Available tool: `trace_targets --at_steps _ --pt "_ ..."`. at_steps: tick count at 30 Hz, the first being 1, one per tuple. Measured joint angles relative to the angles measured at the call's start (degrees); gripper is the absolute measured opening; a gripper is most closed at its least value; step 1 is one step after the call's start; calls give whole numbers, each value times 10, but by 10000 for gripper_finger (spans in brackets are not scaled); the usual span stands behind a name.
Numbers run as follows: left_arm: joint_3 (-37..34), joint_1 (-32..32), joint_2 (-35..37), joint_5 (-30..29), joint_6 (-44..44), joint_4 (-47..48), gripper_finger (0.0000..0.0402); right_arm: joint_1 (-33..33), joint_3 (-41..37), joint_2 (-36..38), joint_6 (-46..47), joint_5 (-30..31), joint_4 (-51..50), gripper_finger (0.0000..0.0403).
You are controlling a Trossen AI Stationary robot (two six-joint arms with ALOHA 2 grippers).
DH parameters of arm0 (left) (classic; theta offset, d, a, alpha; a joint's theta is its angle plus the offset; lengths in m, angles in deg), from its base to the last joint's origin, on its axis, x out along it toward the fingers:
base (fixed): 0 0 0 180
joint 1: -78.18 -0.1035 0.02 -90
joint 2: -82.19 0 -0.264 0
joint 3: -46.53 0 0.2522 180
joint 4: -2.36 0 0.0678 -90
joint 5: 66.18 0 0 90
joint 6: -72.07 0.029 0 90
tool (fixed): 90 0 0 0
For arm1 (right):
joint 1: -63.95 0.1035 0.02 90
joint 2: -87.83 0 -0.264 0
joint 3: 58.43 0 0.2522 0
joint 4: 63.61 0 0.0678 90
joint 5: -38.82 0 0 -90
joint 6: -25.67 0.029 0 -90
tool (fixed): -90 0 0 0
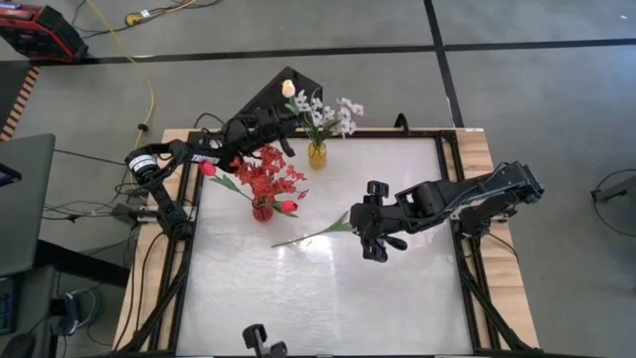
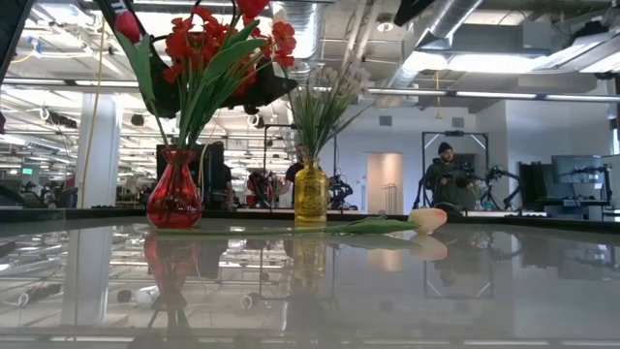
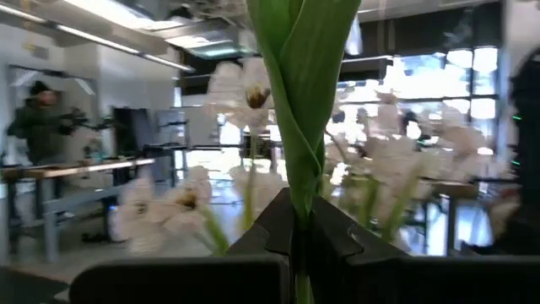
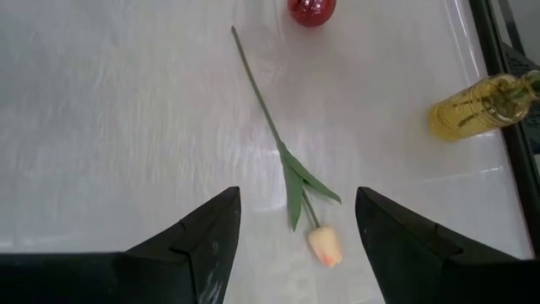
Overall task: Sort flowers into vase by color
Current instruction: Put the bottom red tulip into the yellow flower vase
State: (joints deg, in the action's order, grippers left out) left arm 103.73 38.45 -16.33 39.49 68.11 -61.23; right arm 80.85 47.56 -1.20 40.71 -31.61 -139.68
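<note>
- The left end effector is at the far side of the table, clenched on the green stem of a cream-yellow tulip; the left wrist view shows that stem and its leaf pinched between the dark fingers
- That held tulip sits up beside the spray of small white blossoms, which stands in the yellow vase near the far edge
- The red vase stands to the left of the yellow one and a little nearer the table's middle, holding red clustered sprays and red tulips
- A second cream-yellow tulip lies flat on the table, its long stem pointing toward the red vase and its blossom end under the right arm
- The right end effector hovers over that lying tulip with its fingers released wide, the blossom showing between them, nothing grasped
</note>
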Motion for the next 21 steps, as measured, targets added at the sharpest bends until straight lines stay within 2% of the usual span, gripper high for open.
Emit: trace_targets --at_steps 10,21 --pt "0 5 1 21 1 106 0 -2 0 0 -3 0 -3 258" --pt "0 19 1 21 19 162 1 -2 0 0 -4 1 2 258"
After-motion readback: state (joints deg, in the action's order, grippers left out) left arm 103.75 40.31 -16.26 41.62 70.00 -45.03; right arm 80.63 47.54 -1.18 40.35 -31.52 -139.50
